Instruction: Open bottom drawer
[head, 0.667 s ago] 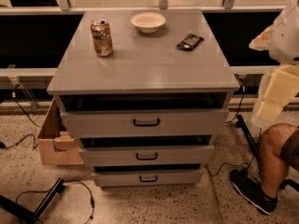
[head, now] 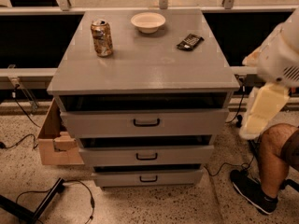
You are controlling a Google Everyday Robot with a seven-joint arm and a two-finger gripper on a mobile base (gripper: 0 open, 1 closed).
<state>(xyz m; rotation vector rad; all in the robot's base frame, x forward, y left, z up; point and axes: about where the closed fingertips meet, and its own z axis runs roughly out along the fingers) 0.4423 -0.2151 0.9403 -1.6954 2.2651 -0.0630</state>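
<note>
bottom drawer (head: 177, 177): lowest front in the desk (head: 140, 73), near shut
hand: in view, open and empty; arm (head: 275, 69) right of desk
progress: handle (head: 148, 178) untouched, whole pull left

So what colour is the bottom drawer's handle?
Black handle, camera view. The gripper hangs far right, away from it.

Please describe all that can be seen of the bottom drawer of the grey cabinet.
The grey-painted wooden bottom drawer is the lowest of three, with the narrowest front and a small black bar handle at its middle. It looks slightly ajar, level, just above the speckled floor. Nothing touches it; the pale pincer hangs apart, to the right of the grey cabinet.
</note>
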